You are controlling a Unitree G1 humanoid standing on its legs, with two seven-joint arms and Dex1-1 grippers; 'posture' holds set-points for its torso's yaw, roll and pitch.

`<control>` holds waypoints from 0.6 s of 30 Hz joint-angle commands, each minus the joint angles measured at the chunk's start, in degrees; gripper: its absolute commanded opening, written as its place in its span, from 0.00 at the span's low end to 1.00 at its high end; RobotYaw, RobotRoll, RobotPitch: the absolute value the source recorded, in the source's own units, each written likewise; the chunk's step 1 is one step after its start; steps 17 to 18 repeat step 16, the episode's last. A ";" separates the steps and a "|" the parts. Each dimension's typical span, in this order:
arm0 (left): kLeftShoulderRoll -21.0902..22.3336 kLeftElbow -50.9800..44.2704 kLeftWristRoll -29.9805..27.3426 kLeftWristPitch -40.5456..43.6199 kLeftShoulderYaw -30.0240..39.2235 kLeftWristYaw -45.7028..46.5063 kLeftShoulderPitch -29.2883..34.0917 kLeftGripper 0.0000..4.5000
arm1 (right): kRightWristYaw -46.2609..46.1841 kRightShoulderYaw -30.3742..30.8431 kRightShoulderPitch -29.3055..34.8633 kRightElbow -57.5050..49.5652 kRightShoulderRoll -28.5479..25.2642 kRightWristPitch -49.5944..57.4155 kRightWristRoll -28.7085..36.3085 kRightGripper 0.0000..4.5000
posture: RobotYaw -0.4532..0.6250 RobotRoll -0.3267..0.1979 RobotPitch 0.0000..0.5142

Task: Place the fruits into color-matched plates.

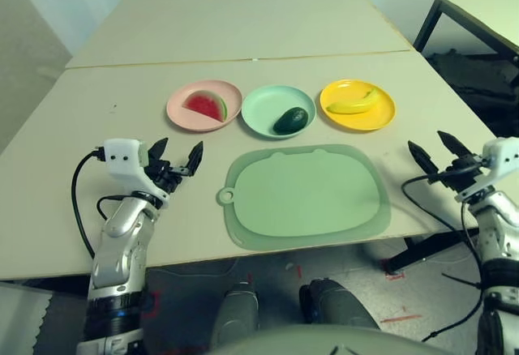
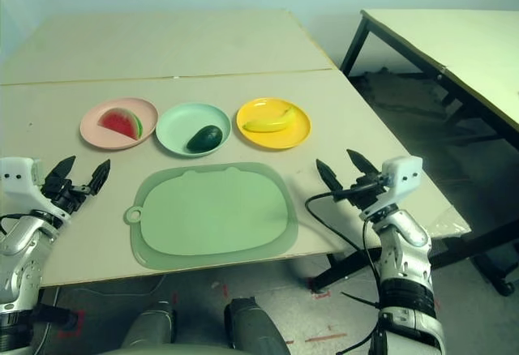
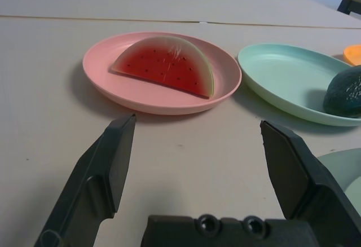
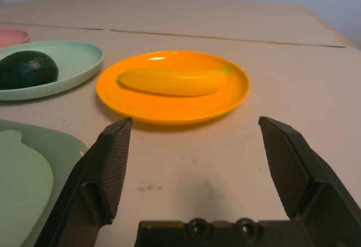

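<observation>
The watermelon wedge (image 1: 206,104) lies in the pale pink plate (image 1: 180,108). In the mint green plate (image 1: 263,106) rests the dark avocado (image 1: 290,120). The banana (image 1: 353,104) lies in the bright yellow plate (image 1: 379,115). All three plates stand in a row behind the mat. My left gripper (image 1: 177,157) hovers open over the table, in front of the pink plate, holding nothing. At the table's right edge my right gripper (image 1: 439,152) is open too, in front of and to the right of the yellow plate.
A large pale-green cutting mat (image 1: 304,194) with a handle hole lies at the table's front, between the two grippers. A seam crosses the table behind the plates. A second table (image 2: 454,47) stands off to the right.
</observation>
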 commanded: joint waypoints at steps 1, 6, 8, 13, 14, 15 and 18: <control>-0.79 -1.53 0.96 0.64 -1.40 0.57 1.11 0.99 | 1.45 0.11 -1.28 4.18 -1.37 -0.98 -0.58 1.00 | 0.44 0.62 0.23; -1.26 -2.06 1.57 0.20 -3.07 0.34 1.87 0.99 | 1.80 -1.12 -3.12 7.53 -3.06 -1.34 0.13 1.00 | 0.45 0.62 0.25; -1.59 -1.92 2.09 -0.11 -3.91 0.31 2.29 0.99 | 1.44 -1.57 -3.84 8.82 -3.54 -1.63 0.38 1.00 | 0.45 0.62 0.25; -3.56 -2.93 1.77 0.49 -4.31 1.80 2.15 0.99 | 0.93 -2.04 -5.17 10.37 -3.49 -2.74 0.18 1.00 | 0.43 0.62 0.24; -3.98 -3.24 1.75 0.56 -4.41 2.00 2.14 0.99 | 1.08 -2.06 -5.31 10.14 -3.62 -2.75 0.26 1.00 | 0.43 0.62 0.22; -4.32 -3.37 1.93 0.47 -4.66 2.14 2.22 0.99 | 1.32 -2.17 -5.43 10.34 -3.85 -2.86 0.37 1.00 | 0.43 0.62 0.22; -4.58 -3.28 2.11 0.25 -4.86 2.20 2.33 0.99 | 1.47 -2.24 -5.51 10.61 -4.09 -3.04 0.34 1.00 | 0.43 0.62 0.21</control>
